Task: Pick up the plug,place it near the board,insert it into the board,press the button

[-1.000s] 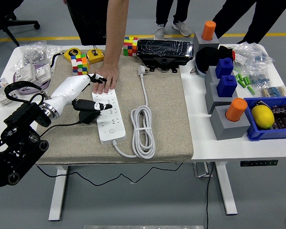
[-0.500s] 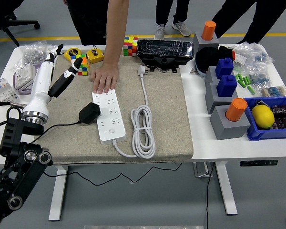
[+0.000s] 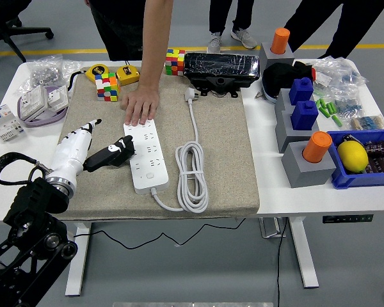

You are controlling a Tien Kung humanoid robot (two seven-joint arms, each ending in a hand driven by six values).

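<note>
Half a second before, my left arm had swung up and away toward the far left of the table. Now it was back down low, my left hand (image 3: 88, 153) lying along the mat and reaching right to the black plug (image 3: 123, 148). The plug sat against the left edge of the white board (image 3: 147, 160), about where it had been. It looked not yet plugged in, though I could not tell for certain. Nor could I tell whether my hand was closed on the plug or only touching it. I judged the button press was still to come. My right hand was out of sight.

The white table (image 3: 269, 185) carried a beige mat (image 3: 224, 147) under the board. A person's hand (image 3: 141, 105) pressed flat on the board's far end. A coiled white cable (image 3: 192, 173) lay just beside the board. Beyond was grey floor with a yellow line (image 3: 64, 51).
</note>
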